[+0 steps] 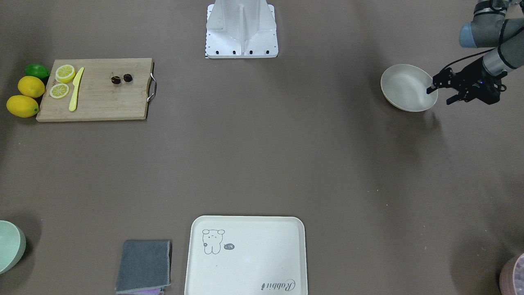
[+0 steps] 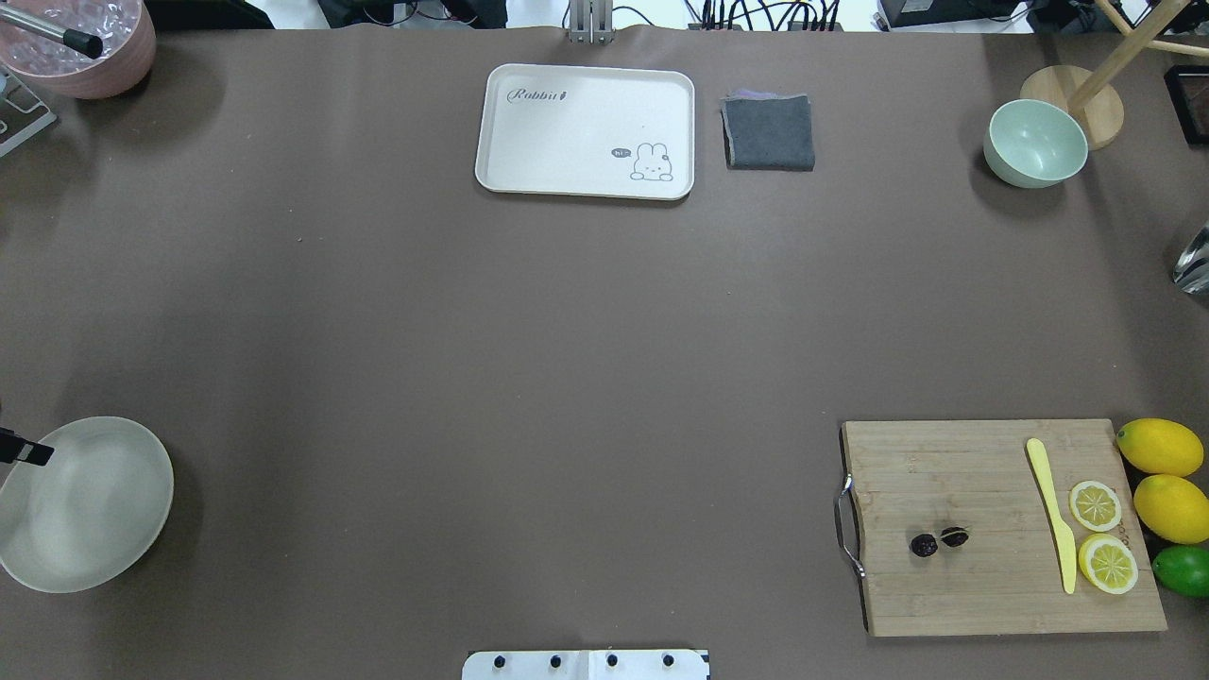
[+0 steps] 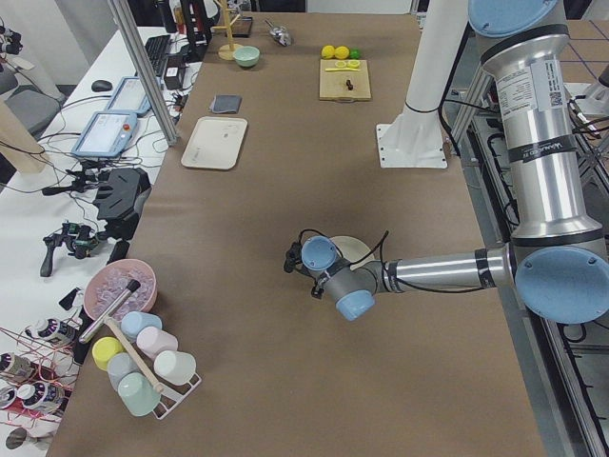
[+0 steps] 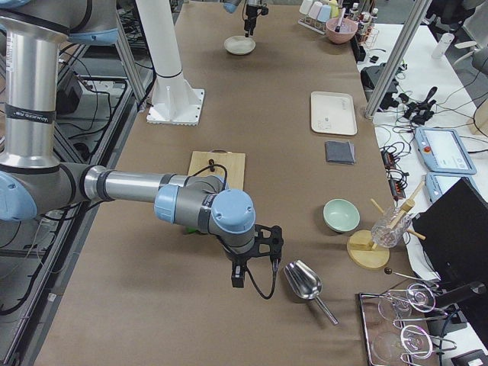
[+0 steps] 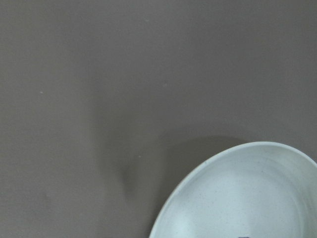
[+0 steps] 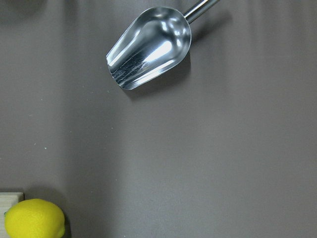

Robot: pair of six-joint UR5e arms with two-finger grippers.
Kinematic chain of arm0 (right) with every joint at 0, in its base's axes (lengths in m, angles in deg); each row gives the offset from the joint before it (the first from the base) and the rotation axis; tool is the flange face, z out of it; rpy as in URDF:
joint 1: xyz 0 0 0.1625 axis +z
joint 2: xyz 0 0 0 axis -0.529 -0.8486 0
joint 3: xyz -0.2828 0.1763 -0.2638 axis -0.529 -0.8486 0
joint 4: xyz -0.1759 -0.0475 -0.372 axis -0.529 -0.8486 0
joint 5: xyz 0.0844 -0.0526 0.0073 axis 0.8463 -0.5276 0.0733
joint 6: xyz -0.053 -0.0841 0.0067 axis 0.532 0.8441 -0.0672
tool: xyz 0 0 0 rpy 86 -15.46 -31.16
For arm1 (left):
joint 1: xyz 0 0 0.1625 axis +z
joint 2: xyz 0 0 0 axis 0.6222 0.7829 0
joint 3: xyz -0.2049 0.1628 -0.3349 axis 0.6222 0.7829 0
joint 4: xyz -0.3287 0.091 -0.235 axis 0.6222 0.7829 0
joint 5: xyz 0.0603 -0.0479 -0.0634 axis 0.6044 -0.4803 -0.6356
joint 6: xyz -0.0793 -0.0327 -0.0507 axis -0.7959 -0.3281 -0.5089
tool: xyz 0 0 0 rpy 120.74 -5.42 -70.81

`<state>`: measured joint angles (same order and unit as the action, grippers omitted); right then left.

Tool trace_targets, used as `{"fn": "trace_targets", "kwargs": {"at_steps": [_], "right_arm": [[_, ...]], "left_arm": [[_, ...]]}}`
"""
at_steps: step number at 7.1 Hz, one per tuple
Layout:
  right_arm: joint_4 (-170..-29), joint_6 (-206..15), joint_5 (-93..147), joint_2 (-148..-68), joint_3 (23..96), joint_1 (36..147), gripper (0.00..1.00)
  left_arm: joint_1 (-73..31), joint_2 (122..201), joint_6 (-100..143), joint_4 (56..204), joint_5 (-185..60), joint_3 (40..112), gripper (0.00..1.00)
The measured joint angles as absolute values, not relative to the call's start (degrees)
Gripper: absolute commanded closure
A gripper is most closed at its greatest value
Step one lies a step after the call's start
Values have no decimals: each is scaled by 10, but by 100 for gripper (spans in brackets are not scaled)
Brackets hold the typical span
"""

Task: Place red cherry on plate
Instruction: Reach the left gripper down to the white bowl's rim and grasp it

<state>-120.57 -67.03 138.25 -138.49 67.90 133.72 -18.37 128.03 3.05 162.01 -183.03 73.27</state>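
Atop the wooden board (image 1: pixel 102 102) rests the glossy, round red cherry (image 1: pixel 116 80).

You work at a long table (image 2: pixel 567 359) whose whole top is covered in a matt brown sheet. Light falls evenly from above, so shadows on the top are soft and faint. Along one long side runs a white bench (image 3: pixel 67 90), just beside the table. It carries loose black cables (image 3: pixel 67 181), two blue-framed screen units (image 3: pixel 103 133) and, at one end, a black laptop (image 4: pixel 457 229). Aluminium posts (image 3: pixel 143 71) stand upright between table and bench.
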Motion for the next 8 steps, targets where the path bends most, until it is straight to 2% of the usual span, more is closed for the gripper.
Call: {"fn": "trace_targets", "kwargs": {"at_steps": [6,8], "right_arm": [[-1206,-670,1383,-1386,679,1337,0],[-1206,-670,1382,-1386,679,1337,0]], "left_arm": [[-170,1283,36,1621,-1833,716,30],[-170,1283,36,1621,-1833,710,79]]}}
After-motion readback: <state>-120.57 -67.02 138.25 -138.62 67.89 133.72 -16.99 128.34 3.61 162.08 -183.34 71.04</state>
